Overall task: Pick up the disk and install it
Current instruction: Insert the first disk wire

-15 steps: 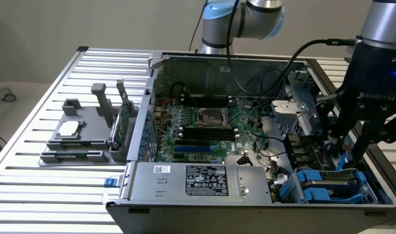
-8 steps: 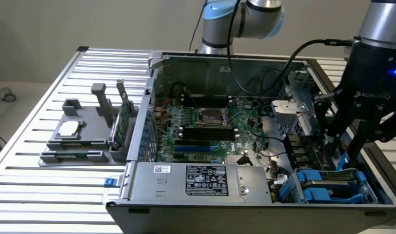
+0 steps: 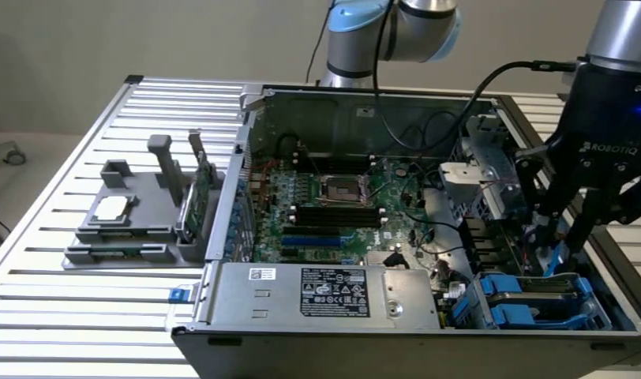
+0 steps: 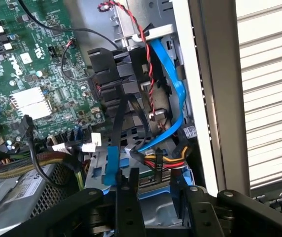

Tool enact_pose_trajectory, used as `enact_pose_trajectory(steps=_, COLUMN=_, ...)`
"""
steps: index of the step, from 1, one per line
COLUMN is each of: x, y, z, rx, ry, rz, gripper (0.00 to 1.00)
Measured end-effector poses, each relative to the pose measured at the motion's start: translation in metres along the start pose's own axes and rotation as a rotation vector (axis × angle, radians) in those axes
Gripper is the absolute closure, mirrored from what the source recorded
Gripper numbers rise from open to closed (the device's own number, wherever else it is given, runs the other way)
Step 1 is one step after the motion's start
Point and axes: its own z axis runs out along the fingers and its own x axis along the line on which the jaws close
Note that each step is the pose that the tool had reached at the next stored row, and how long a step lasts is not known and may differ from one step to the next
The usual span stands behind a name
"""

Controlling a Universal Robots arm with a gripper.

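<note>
My gripper [image 3: 560, 237] reaches down into the drive bay at the front corner of the open computer case [image 3: 331, 316], on the exterior view's right. In the wrist view its two black fingers [image 4: 129, 207] stand apart over the cables and the bay, with no disk between them. The disk stands on edge, low in the blue-lined bay [image 4: 110, 165]. From the exterior view a strip of the blue flat cable shows below the fingertips; the rest is hidden by the fingers and the bay wall.
A blue flat cable [image 4: 173, 94], twisted red-black wires [image 4: 148, 64] and a black connector block [image 4: 109, 74] crowd the bay. Blue carriers [image 3: 526, 300] lie below. The motherboard [image 3: 331, 205] and power supply [image 3: 331, 292] fill the case. A grey fixture [image 3: 131, 221] with a chip and green card stands outside.
</note>
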Motion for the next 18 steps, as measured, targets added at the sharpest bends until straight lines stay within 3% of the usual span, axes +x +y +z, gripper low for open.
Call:
enact_pose_trajectory(steps=1, x=-0.0008, y=0.0008, z=-0.0001, rx=0.0026, ry=-0.0002, rz=0.0, gripper=0.63)
enact_pose_trajectory(steps=3, x=-0.0023, y=0.002, z=-0.0001, rx=0.0079, ry=-0.0001, rz=0.001, gripper=0.76)
enact_pose_trajectory(steps=4, x=-0.0029, y=0.0025, z=-0.0003, rx=0.0112, ry=-0.0002, rz=0.002, gripper=0.76)
enact_pose_trajectory(steps=5, x=-0.0035, y=0.0031, z=-0.0003, rx=0.0149, ry=-0.0002, rz=0.003, gripper=0.82)
enact_pose_trajectory(steps=8, x=-0.0043, y=0.0044, z=-0.0004, rx=0.0258, ry=0.0003, rz=0.006, gripper=0.83)
enact_pose_trajectory(steps=13, x=-0.0041, y=0.005, z=-0.0005, rx=0.0596, ry=-0.0006, rz=0.006, gripper=0.83)
enact_pose_trajectory(steps=18, x=-0.0041, y=0.0049, z=-0.0029, rx=0.0879, ry=-0.005, rz=0.004, gripper=0.83)
